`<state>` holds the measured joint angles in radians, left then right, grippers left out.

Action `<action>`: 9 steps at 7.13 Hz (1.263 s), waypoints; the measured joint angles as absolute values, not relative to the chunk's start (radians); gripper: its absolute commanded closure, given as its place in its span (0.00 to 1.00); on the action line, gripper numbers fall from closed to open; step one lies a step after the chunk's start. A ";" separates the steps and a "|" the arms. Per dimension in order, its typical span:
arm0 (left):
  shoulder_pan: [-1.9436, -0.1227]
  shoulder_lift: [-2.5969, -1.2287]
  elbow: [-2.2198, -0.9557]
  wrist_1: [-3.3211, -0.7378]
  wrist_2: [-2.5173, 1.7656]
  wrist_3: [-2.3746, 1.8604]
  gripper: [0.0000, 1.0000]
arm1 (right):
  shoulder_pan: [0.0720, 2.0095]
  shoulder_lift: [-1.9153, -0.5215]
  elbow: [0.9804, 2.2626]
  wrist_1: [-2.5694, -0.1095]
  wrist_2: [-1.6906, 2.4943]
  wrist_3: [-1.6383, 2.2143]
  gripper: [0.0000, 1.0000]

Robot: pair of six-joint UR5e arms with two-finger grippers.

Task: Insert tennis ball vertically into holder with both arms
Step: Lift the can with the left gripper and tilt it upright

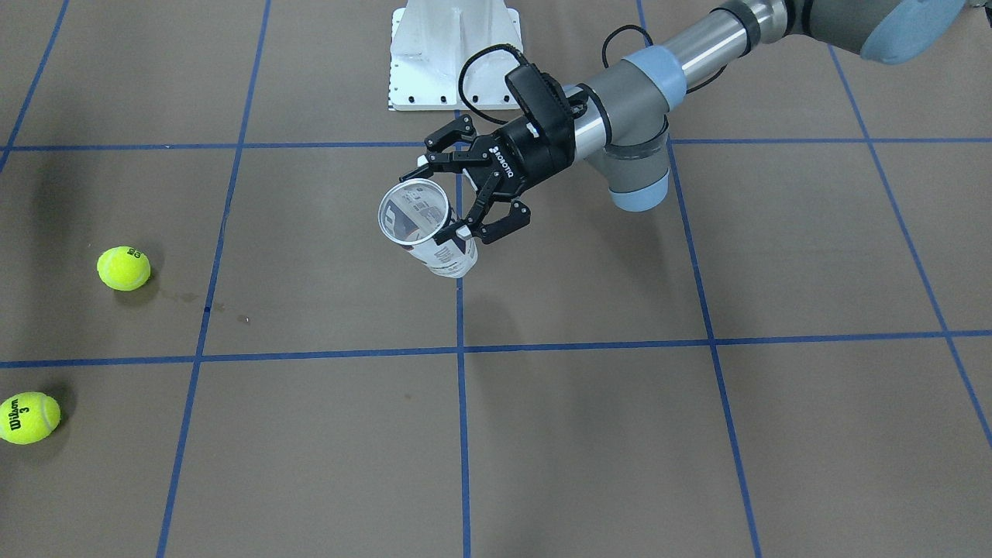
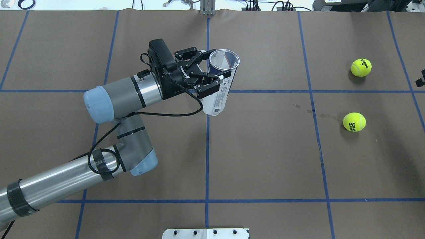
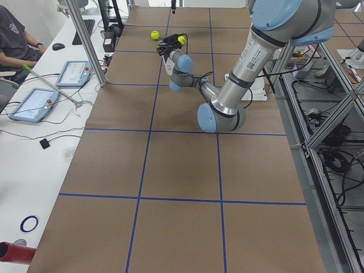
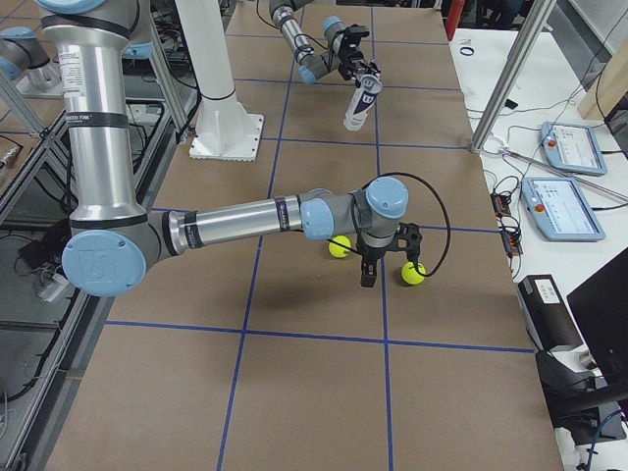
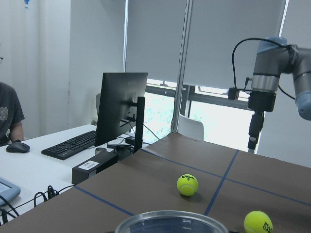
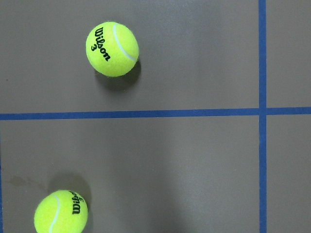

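My left gripper (image 2: pixel 212 78) is shut on the holder (image 2: pixel 219 96), a clear can with a white and navy label, and holds it upright above the table's middle, open end up. It also shows in the front view (image 1: pixel 434 240), and its rim shows in the left wrist view (image 5: pixel 170 221). Two yellow tennis balls lie on the table: a Wilson 3 ball (image 2: pixel 361 67) (image 6: pixel 112 49) and a second ball (image 2: pixel 354 121) (image 6: pixel 60 212). My right gripper (image 4: pixel 388 260) (image 5: pixel 252 136) points down above the table beside the balls. It is open.
The white robot base plate (image 1: pixel 453 54) sits at the table's robot side. Blue tape lines grid the brown table (image 2: pixel 265 159). A desk with a monitor (image 5: pixel 121 107), keyboard and tablets runs along the far side, with a seated person (image 3: pixel 14 40).
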<state>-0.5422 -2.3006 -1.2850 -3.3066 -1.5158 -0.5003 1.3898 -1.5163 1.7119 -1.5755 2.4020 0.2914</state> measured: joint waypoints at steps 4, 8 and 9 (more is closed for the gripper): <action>-0.451 -2.304 -1.154 -3.601 -1.365 -0.483 0.80 | 1.389 -1.513 1.715 -1.575 2.402 0.293 0.01; -0.430 -2.278 -1.109 -3.660 -1.339 -0.425 0.75 | 1.387 -1.509 1.717 -1.575 2.420 0.293 0.01; -0.422 -2.277 -1.109 -3.665 -1.338 -0.398 0.75 | 1.386 -1.509 1.717 -1.575 2.428 0.293 0.01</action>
<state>-0.4221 -2.2769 -1.1086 -3.6651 -1.3384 -0.3977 1.3860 -1.5089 1.7172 -1.5748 2.4280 0.2930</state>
